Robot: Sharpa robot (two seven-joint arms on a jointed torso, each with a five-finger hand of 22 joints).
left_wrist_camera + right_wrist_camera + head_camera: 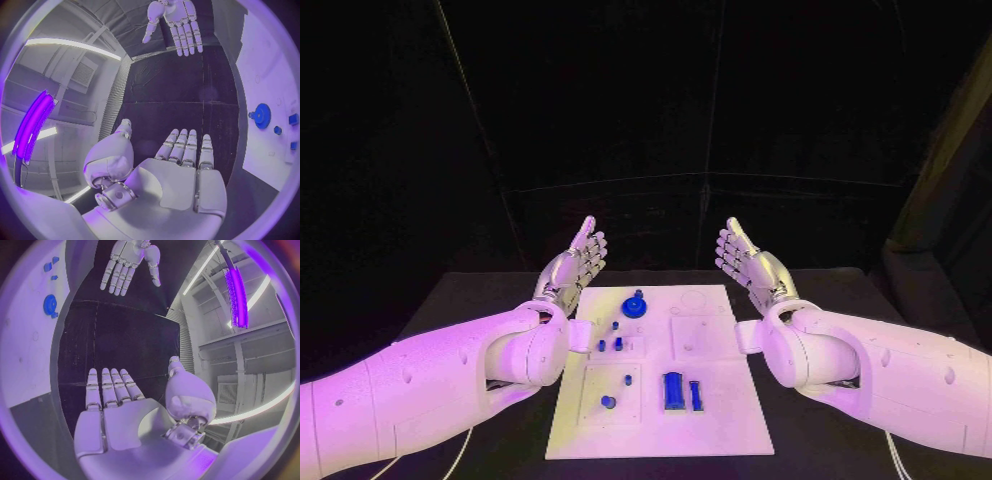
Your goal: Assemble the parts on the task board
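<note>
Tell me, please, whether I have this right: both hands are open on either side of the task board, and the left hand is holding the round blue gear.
Not quite. The left hand holds nothing: the head view shows it open beside the task board, like the right hand. The round blue gear lies on the board, apart from both hands.

Black table (pixel 834 300); white task board (pixel 718 420) flat at ctr.
</note>
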